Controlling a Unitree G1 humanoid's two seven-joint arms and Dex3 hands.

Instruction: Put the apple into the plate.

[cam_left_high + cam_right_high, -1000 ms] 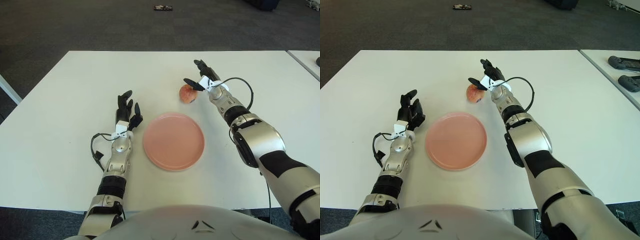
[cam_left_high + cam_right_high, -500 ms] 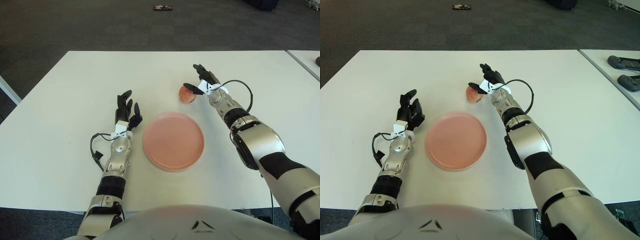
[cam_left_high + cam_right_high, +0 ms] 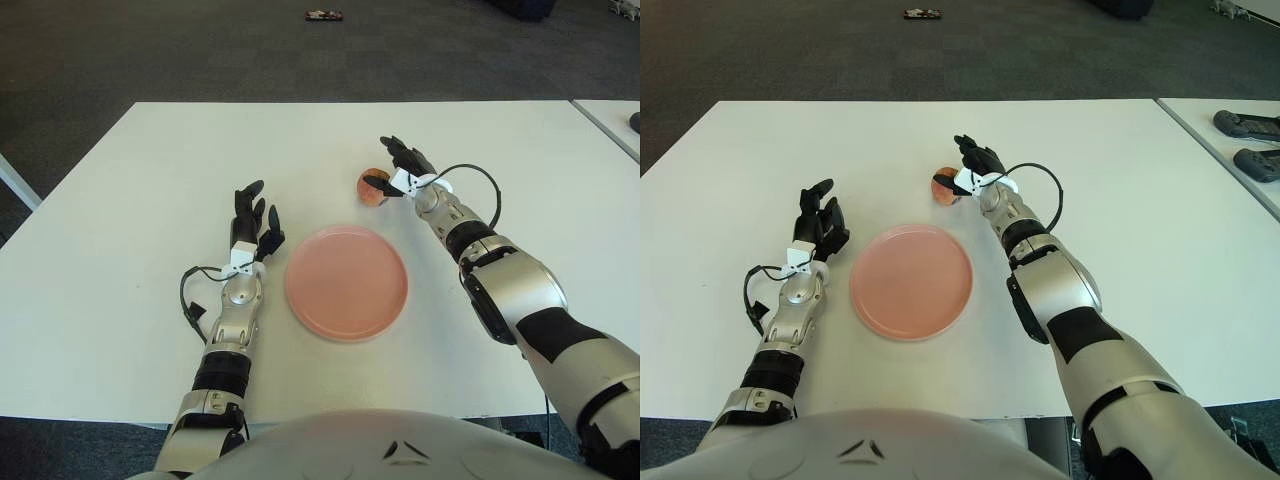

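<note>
A red-yellow apple (image 3: 369, 190) rests on the white table (image 3: 130, 200), just beyond the far right rim of the pink plate (image 3: 346, 282). My right hand (image 3: 392, 168) is against the apple's right side. Its thumb (image 3: 379, 182) lies across the apple's front and its fingers (image 3: 397, 152) stretch out past the apple's far side, not curled around it. It shows the same way in the right eye view (image 3: 966, 168). My left hand (image 3: 255, 222) is held above the table left of the plate, fingers relaxed and empty.
A second table edge with dark controllers (image 3: 1248, 140) lies at the far right. A small dark object (image 3: 326, 15) lies on the carpet beyond the table.
My right hand has moved left and down onto the apple, so its thumb now covers part of the fruit. The apple, the plate and my left hand have not moved.
</note>
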